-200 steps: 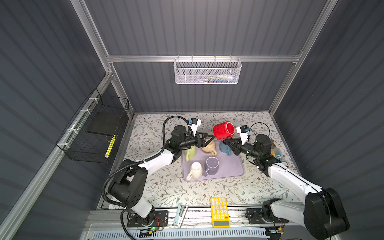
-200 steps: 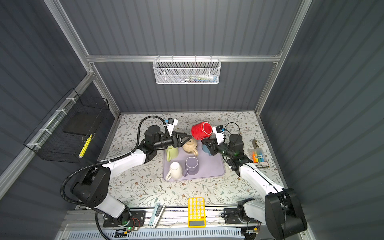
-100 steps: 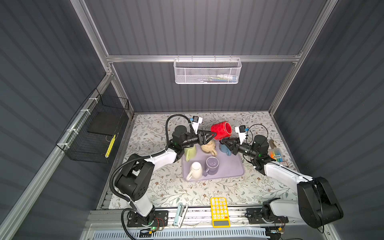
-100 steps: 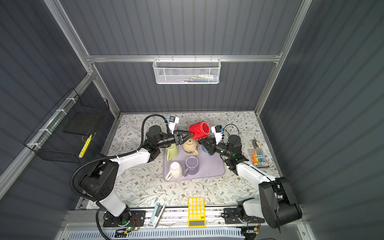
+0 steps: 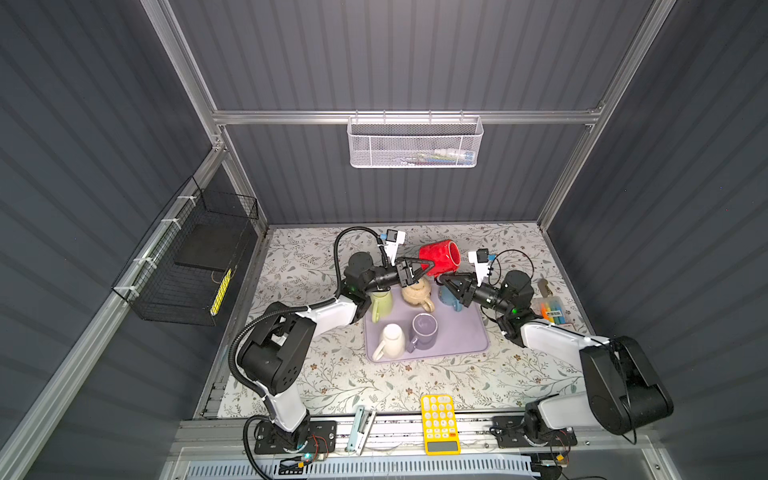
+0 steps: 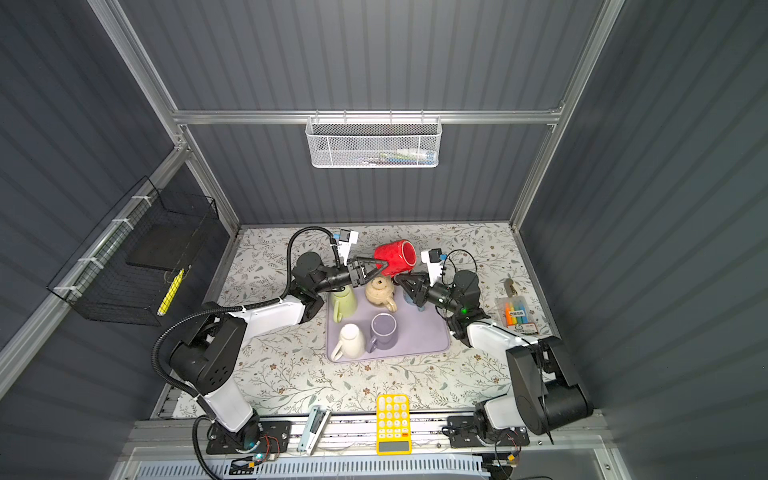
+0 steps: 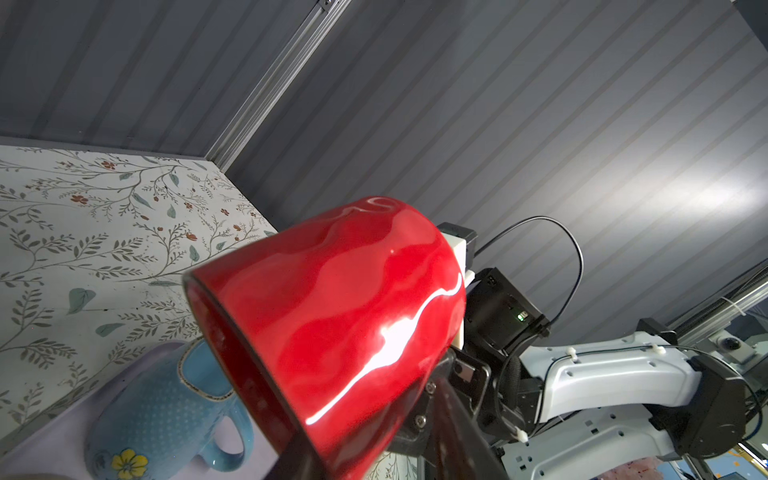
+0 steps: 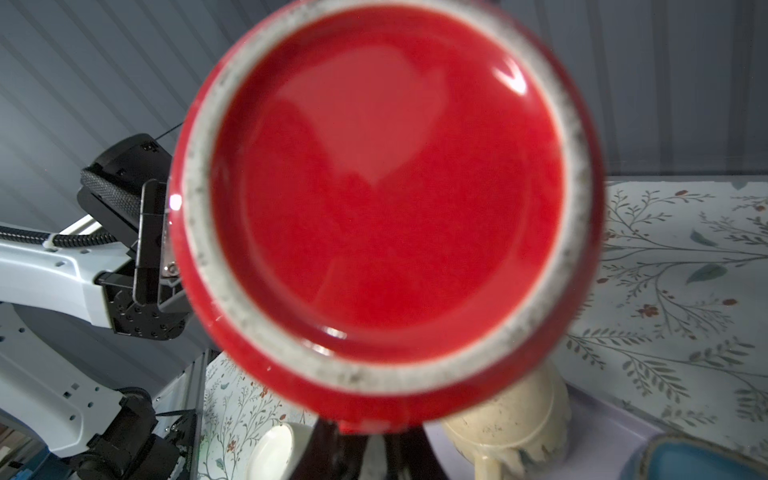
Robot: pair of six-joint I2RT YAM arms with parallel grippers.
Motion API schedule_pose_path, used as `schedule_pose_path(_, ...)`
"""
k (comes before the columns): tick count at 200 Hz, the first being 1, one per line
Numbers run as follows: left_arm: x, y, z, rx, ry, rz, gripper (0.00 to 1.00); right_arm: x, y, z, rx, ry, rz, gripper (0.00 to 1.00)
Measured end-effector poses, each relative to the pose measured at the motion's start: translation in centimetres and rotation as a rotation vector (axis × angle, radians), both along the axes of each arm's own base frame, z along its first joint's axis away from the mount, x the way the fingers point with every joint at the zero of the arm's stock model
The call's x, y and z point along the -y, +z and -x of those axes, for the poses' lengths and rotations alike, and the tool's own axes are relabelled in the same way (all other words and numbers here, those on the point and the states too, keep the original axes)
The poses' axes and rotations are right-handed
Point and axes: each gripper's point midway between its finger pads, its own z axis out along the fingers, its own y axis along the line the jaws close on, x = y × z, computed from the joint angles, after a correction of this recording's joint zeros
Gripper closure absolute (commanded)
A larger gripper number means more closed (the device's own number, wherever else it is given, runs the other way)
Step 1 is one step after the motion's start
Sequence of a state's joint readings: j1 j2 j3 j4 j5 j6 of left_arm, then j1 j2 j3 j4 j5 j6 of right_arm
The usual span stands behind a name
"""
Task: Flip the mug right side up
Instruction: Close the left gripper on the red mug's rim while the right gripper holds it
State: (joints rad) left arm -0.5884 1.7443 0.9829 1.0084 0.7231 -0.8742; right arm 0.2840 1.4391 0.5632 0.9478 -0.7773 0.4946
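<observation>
The red mug [image 5: 440, 257] [image 6: 395, 257] hangs on its side above the back of the tray. Its mouth points toward my left arm, and its base [image 8: 386, 199] fills the right wrist view. My right gripper [image 5: 442, 282] [image 6: 397, 279] [image 8: 365, 440] is under the mug, shut on its handle. My left gripper [image 5: 430, 266] [image 6: 384, 266] [image 7: 365, 415] straddles the mug [image 7: 353, 311] wall at the rim, one finger inside and one outside. Whether those fingers press the wall does not show.
Below the mug, a lilac tray [image 5: 457, 349] holds a green mug [image 5: 380, 305], a beige teapot [image 5: 417, 293], a blue mug [image 5: 451, 299], a white mug [image 5: 390, 340] and a purple mug [image 5: 424, 330]. A yellow calculator [image 5: 440, 424] and stapler [image 5: 361, 424] lie at the front edge. Highlighters [image 5: 552, 311] lie at the right.
My left gripper has moved up and to the right to the mug's rim, and its jaws have narrowed around the wall. The right gripper has kept hold of the handle, and the mug has moved a little to the left and turned slightly.
</observation>
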Motion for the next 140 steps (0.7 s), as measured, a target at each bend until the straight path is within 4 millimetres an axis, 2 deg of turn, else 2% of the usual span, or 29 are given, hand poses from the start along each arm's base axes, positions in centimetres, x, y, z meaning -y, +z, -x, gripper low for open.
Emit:
schedule_pose_path(63, -0.2, 0.3, -0.2, 0.014, 0.006, 0.008, 0.82, -0.6, -0.7, -0.5, -0.057, 0.038, -0.097, 1.0)
schedule_pose_path(73, -0.2, 0.4, 0.0, 0.026, -0.003, 0.009, 0.87, -0.6, -0.8, -0.4, -0.076, 0.044, -0.109, 1.0)
schedule_pose_path(87, -0.2, 0.6, 0.1, 0.03, -0.006, 0.015, 1.0, -0.7, -0.8, -0.3, -0.074, 0.05, -0.116, 0.97)
schedule_pose_path(140, -0.2, 1.6, 0.5, 0.052, -0.023, 0.049, 1.0, -0.7, -0.1, 0.0, -0.069, 0.066, -0.143, 0.8)
